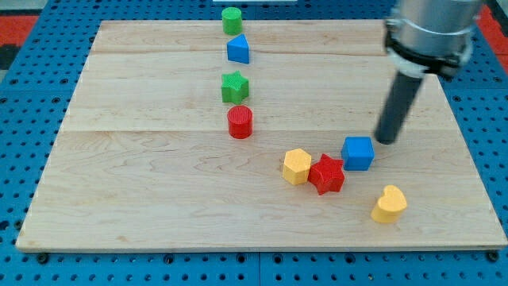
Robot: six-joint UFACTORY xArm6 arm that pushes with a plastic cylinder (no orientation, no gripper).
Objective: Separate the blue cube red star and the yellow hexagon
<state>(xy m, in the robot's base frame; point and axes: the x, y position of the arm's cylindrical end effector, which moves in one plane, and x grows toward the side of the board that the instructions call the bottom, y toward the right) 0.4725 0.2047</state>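
Observation:
The blue cube, red star and yellow hexagon lie close together in a row at the lower right of the wooden board. The star touches the hexagon on its left and sits just at the cube's lower left corner. My tip is moving low over the board just to the upper right of the blue cube, very near its corner; I cannot tell if it touches.
A yellow heart lies below right of the group. A red cylinder, green star, blue triangular block and green cylinder form a column at upper centre. The board's right edge is near.

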